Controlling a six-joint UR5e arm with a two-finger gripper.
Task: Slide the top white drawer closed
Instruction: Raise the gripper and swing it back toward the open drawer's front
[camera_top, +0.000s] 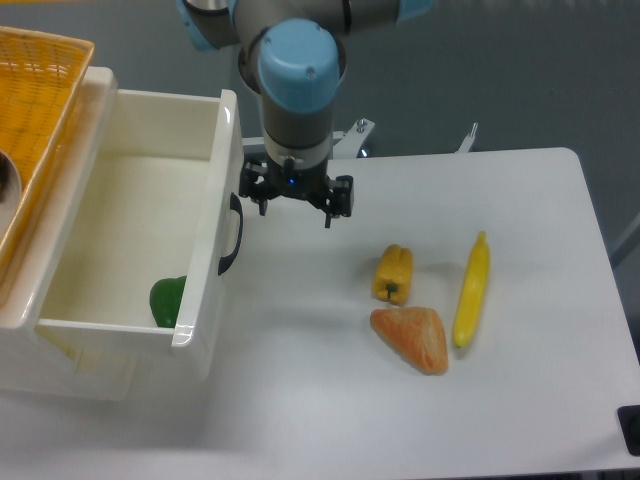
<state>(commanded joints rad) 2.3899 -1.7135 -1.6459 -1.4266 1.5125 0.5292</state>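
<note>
A white worktop (520, 400) fills the view under a grey floor. At its left stands a cream cabinet (60, 370) with the drawer (215, 190) pulled far out, its black handle (232, 235) facing right and a green pepper (167, 300) lying inside. A wicker basket (35, 110) sits on top of the cabinet. The gripper (296, 207) hangs just right of the handle, apart from it, jaws spread and holding nothing. Farther right lie a yellow pepper (393, 273), an orange wedge (411, 338) and a banana (471, 290).
</note>
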